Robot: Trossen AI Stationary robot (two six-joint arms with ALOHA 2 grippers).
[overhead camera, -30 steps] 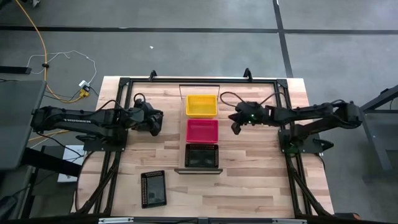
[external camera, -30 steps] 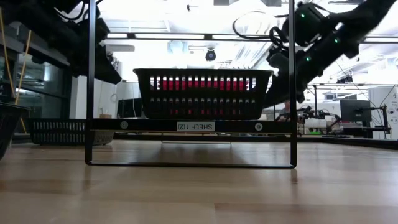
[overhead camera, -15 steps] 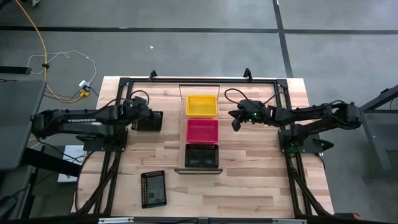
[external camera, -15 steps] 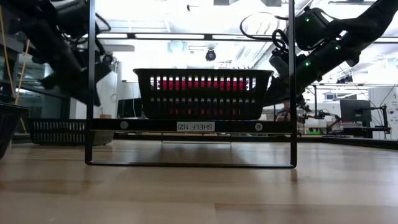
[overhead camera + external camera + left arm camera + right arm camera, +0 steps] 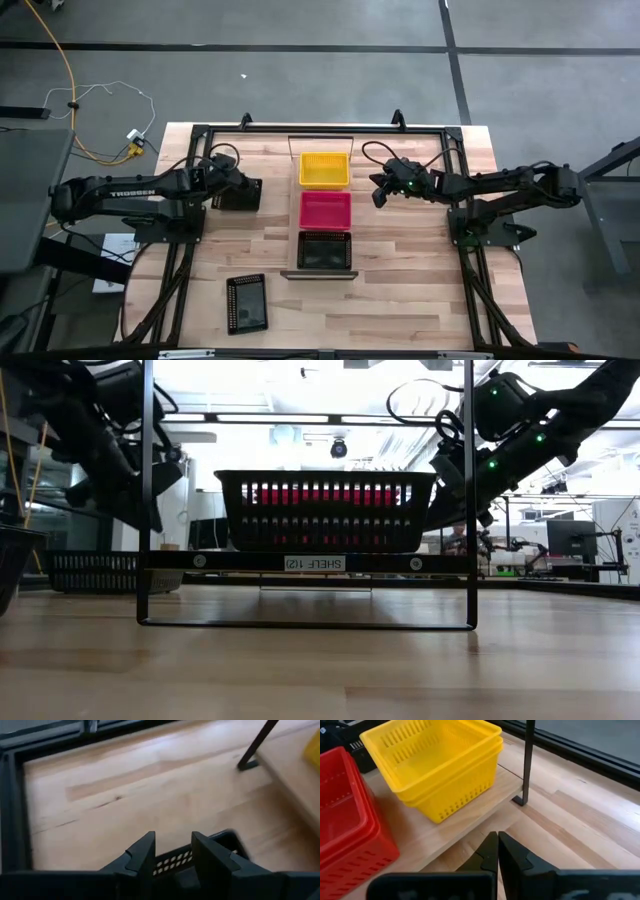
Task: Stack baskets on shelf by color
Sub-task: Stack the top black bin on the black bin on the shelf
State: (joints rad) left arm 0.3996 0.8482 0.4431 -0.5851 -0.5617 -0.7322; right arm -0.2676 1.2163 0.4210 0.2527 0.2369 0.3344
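Two black baskets are off the shelf [image 5: 320, 273]. The nearer black basket [image 5: 247, 303] lies alone on the tabletop [image 5: 410, 290] by the front left edge, well apart from both arms. Past it, at the shelf's near end, sits the shelved black basket [image 5: 325, 250], then the red baskets [image 5: 325, 210] in the middle.

Level with the red ones and off to the left, the left gripper [image 5: 173, 847] is low over the second loose black basket [image 5: 172, 864]. Its fingers are spread, with the mesh wall showing between them, and they are not clamped. Pinching one thin wall is the likely weak point. If the fingers close on the rim alone, the light tray may tilt or slip free when lifted. A finger could also catch in the mesh and drag the basket across the wood.

Farthest back, the yellow baskets [image 5: 435, 767] stand nested at the shelf's far end. The right gripper [image 5: 495, 840] hangs just beside them, fingers pressed together and holding nothing. A careless sweep there might nudge the yellow stack toward the plank's edge or knock the thin end bar [image 5: 527, 762].
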